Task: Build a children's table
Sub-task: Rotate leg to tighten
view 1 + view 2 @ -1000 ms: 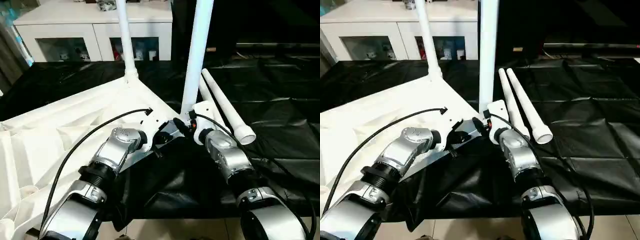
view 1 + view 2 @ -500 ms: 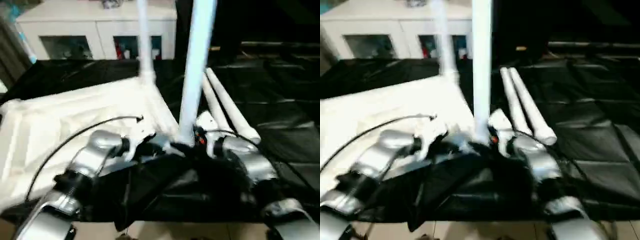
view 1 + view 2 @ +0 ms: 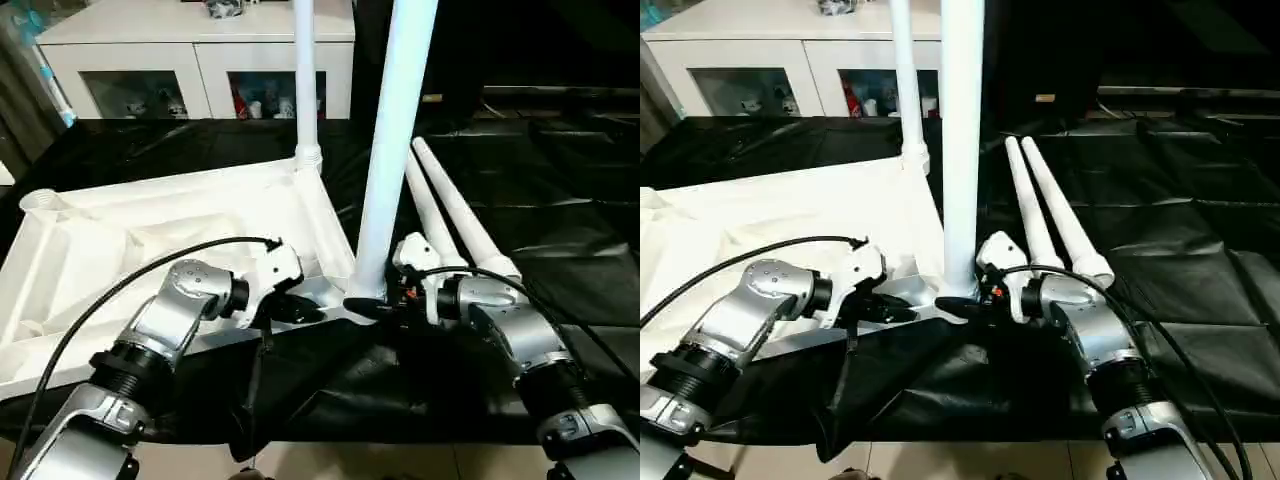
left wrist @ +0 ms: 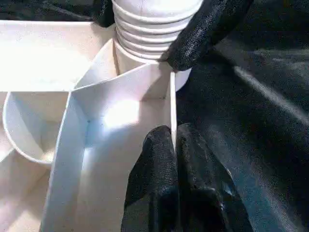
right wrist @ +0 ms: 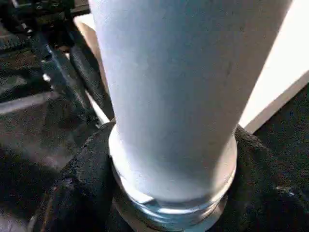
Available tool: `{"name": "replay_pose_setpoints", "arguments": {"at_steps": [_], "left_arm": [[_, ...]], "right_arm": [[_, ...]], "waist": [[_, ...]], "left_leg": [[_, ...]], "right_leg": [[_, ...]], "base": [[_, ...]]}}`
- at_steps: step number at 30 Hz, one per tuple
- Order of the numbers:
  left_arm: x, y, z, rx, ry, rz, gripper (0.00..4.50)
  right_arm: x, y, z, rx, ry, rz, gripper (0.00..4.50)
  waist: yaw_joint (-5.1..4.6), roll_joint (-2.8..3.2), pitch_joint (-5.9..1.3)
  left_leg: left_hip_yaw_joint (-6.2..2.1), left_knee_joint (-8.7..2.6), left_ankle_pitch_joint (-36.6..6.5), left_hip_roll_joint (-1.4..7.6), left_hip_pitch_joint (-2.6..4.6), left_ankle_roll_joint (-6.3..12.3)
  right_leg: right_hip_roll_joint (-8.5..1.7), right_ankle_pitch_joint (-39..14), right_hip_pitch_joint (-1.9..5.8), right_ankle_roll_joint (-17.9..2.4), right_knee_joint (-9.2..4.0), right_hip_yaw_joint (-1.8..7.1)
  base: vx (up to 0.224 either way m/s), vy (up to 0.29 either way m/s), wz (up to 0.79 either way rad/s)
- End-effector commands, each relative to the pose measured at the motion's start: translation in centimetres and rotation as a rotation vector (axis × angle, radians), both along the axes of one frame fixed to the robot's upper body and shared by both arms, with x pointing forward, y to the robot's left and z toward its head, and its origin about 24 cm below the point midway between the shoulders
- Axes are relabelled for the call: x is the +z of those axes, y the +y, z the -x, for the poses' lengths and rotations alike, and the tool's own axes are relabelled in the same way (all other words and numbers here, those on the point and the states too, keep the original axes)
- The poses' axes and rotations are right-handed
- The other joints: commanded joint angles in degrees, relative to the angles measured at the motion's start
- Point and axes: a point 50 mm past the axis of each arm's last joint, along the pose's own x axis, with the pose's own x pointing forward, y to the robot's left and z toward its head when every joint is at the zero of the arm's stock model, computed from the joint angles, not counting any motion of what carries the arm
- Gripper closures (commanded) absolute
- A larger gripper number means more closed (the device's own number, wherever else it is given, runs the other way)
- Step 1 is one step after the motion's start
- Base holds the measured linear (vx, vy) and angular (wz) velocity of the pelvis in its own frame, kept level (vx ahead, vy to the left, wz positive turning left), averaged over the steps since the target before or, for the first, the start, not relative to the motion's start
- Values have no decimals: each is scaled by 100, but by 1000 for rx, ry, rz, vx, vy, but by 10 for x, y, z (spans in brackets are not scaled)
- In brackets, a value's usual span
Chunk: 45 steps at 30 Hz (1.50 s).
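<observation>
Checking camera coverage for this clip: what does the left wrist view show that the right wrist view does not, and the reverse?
Left wrist view: the left hand pinches a thin edge wall of the white plastic square tabletop, whose ribbed underside faces up; the screw threads at the leg's foot show where it enters the round corner socket.

Right wrist view: the right hand wraps the leg's base, with the smooth tube rising above it.

Both: the near upright white cylindrical tube leg, the tabletop's white edge and the black floor covering.
</observation>
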Motion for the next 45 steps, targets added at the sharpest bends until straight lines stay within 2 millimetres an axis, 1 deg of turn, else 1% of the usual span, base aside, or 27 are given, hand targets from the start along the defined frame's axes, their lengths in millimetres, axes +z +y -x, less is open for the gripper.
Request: {"name": "replay_pose_setpoints", "arguments": {"at_steps": [1, 2, 3, 4, 5, 7, 8, 9, 11, 12, 13, 15, 16, 17, 20, 23, 24, 26, 27, 28, 29, 30, 31, 33, 37, 39, 45], "left_arm": [[8, -10, -6, 28, -39, 34, 450], [8, -12, -10, 67, -49, 35, 450], [8, -17, -19, 155, -77, 34, 450], [8, -21, -23, 199, -91, 34, 450], [8, -21, -24, 203, -92, 34, 450], [9, -34, -35, 317, -126, 44, 450], [10, -39, -37, 341, -126, 56, 450], [11, -45, -38, 353, -125, 66, 450], [13, -57, -38, 354, -122, 88, 450], [13, -63, -36, 336, -119, 95, 450], [13, -64, -36, 335, -119, 96, 450], [12, -67, -36, 326, -119, 99, 450], [12, -69, -35, 316, -115, 103, 450], [11, -69, -34, 304, -111, 103, 450], [8, -65, -32, 284, -102, 95, 450], [5, -57, -28, 252, -91, 92, 450], [4, -52, -24, 207, -86, 92, 450], [4, -49, -20, 169, -80, 98, 450], [4, -44, -14, 100, -65, 105, 450], [4, -43, -12, 76, -59, 106, 450], [4, -37, -5, 17, -23, 109, 450], [4, -36, -3, 4, -17, 106, 450], [3, -32, 1, -34, 3, 95, 450], [2, -26, 6, -74, 35, 73, 450], [1, -14, 10, -109, 58, 44, 450], [0, -8, 10, -111, 58, 27, 450], [3, -6, 9, -98, 52, 31, 450]], "right_arm": [[-8, 3, -5, -118, 18, -4, 178], [-12, 4, -8, -179, 15, 11, 178], [-19, 7, -14, -309, 17, 33, 178], [-23, 10, -17, -377, 23, 32, 178], [-23, 10, -17, -381, 24, 31, 178], [-27, 21, -22, -509, 50, -3, 178], [-28, 25, -23, -539, 61, -8, 178], [-28, 30, -24, -553, 65, -9, 178], [-27, 41, -25, -558, 61, 2, 178], [-26, 47, -26, -547, 47, 16, 178], [-26, 48, -26, -546, 46, 17, 178], [-25, 51, -26, -539, 34, 17, 178], [-24, 54, -27, -530, 32, 2, 143], [-21, 54, -28, -513, 35, -28, 108], [-15, 50, -30, -475, 21, -55, 88], [-11, 43, -28, -384, -8, -41, 88], [-9, 37, -24, -314, -24, -27, 88], [-8, 33, -22, -273, -30, -23, 88], [-6, 25, -19, -214, -40, -13, 88], [-5, 22, -18, -196, -45, -8, 88], [-3, 15, -14, -143, -37, -9, 88], [-3, 13, -13, -128, -36, -11, 88], [-1, 10, -10, -94, -33, -13, 88], [1, 5, -8, -59, -34, -10, 88], [5, -3, -2, 20, -18, 1, 88], [6, -5, 0, 47, -7, 2, 103], [7, -1, 1, 56, 13, -30, 159]], "waist": [[-22, -65, -443], [-24, -58, -449], [-45, -65, -444], [-79, -94, -436], [-89, -85, -434], [-132, -87, -428], [-136, -96, -440], [-140, -71, -443], [-140, -92, -444], [-130, -57, -449], [-139, -83, -452], [-126, -66, -458], [-131, -62, -465], [-136, -57, -461], [-138, -56, -459], [-129, -59, -471], [-121, -61, -480], [-101, -72, -488], [-106, -82, -494], [-89, -79, -506], [-79, -66, -510], [-70, -64, -507], [-51, -51, -503], [-40, -41, -488], [-12, -21, -466], [-6, -27, -459], [-3, -32, -466]], "left_leg": [[3, -416, -1620, 66, 46, 163], [-4, -416, -1658, 65, 57, 132], [-4, -415, -1708, 52, 63, 88], [-11, -422, -1801, 46, 70, 27], [-15, -418, -1853, 34, 86, 3], [-25, -419, -2006, 22, 77, 17], [-30, -415, -2063, 23, 112, 24], [-26, -407, -2050, 15, 110, 28], [-27, -414, -2037, 12, 80, 69], [-33, -415, -2018, 11, 76, 70], [-29, -418, -1993, 15, 63, 93], [-27, -421, -1957, 20, 59, 123], [-27, -422, -1948, 22, 54, 131], [-22, -420, -1968, 20, 57, 147], [-25, -430, -2049, 33, 58, 177], [-21, -428, -1998, 36, 52, 196], [-19, -426, -1926, 43, 39, 224], [-11, -426, -1797, 53, 26, 291], [-10, -426, -1665, 59, -3, 329], [7, -411, -1569, 63, 17, 370], [6, -407, -1499, 71, 14, 401], [12, -406, -1456, 77, 12, 412], [18, -409, -1459, 86, 37, 419], [19, -428, -1503, 95, 30, 388], [6, -450, -1810, 91, 77, 238], [5, -463, -1847, 101, 70, 211], [1, -459, -1793, 92, 64, 169]], "right_leg": [[-266, -2275, 268, -1027, -449, 233], [-276, -2355, 265, -1006, -456, 226], [-267, -2485, 259, -951, -476, 213], [-264, -2648, 247, -884, -505, 204], [-261, -2743, 238, -851, -512, 194], [-264, -2904, 242, -735, -561, 176], [-262, -2947, 223, -713, -583, 168], [-259, -2924, 219, -721, -575, 170], [-258, -2893, 240, -706, -578, 159], [-264, -2866, 244, -712, -575, 159], [-260, -2785, 245, -722, -576, 163], [-263, -2646, 252, -771, -557, 173], [-257, -2549, 258, -811, -542, 174], [-255, -2495, 256, -853, -542, 175], [-253, -2456, 261, -899, -532, 178], [-253, -2295, 278, -957, -515, 190], [-257, -2158, 294, -1001, -495, 198], [-258, -1936, 309, -1068, -473, 212], [-264, -1747, 336, -1124, -442, 219], [-266, -1627, 324, -1190, -425, 228], [-276, -1568, 339, -1250, -417, 229], [-275, -1537, 336, -1263, -408, 232], [-262, -1551, 314, -1292, -414, 228], [-247, -1599, 309, -1300, -402, 225], [-238, -1951, 282, -1186, -438, 231], [-245, -1993, 286, -1159, -445, 242], [-259, -2020, 284, -1140, -446, 246]], "base": [[0, 0, 0], [0, 0, 0], [0, 0, 0], [0, 0, 0], [0, 0, 0], [0, 0, 0], [0, 0, 0], [0, 0, 0], [0, 0, 0], [0, 0, 0], [0, 0, 0], [0, 0, 0], [0, 0, 0], [0, 0, 0], [0, 0, 0], [0, 0, 0], [0, 0, 0], [0, 0, 0], [0, 0, 0], [0, 0, 0], [0, 0, 0], [0, 0, 0], [0, 0, 0], [0, 0, 0], [0, 0, 0], [0, 0, 0], [0, 0, 0]]}}
